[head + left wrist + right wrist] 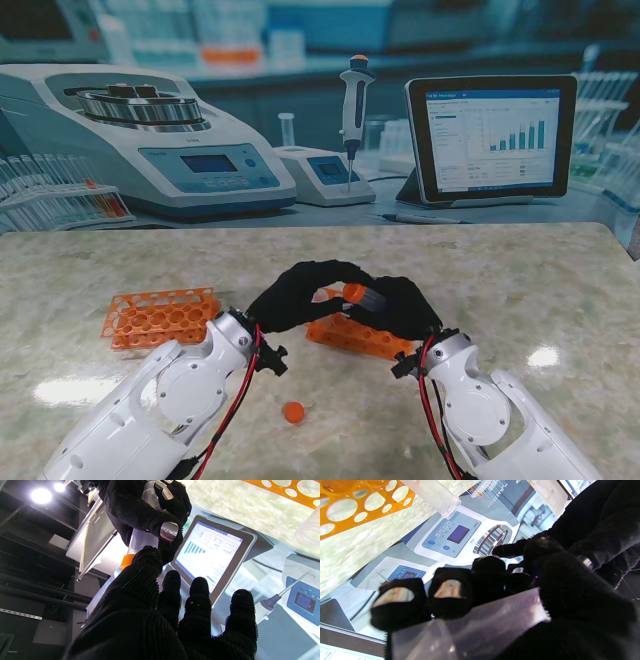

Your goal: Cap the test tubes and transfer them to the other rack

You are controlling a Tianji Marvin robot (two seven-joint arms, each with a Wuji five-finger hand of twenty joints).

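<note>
At the left of the stand's frame sits an empty orange rack; a loose cap lies at lower centre. The left hand pinches the orange cap on the test tube, which the right hand wraps mid-frame over the second rack. The tube looks light, stiff, slick plastic; best held round its barrel.

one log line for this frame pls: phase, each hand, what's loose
phase: capping | right hand: holds test tube | left hand: fingers at orange cap on tube | loose cap: on table, nearer to me | racks: one uncapped tube in the second, left one empty
</note>
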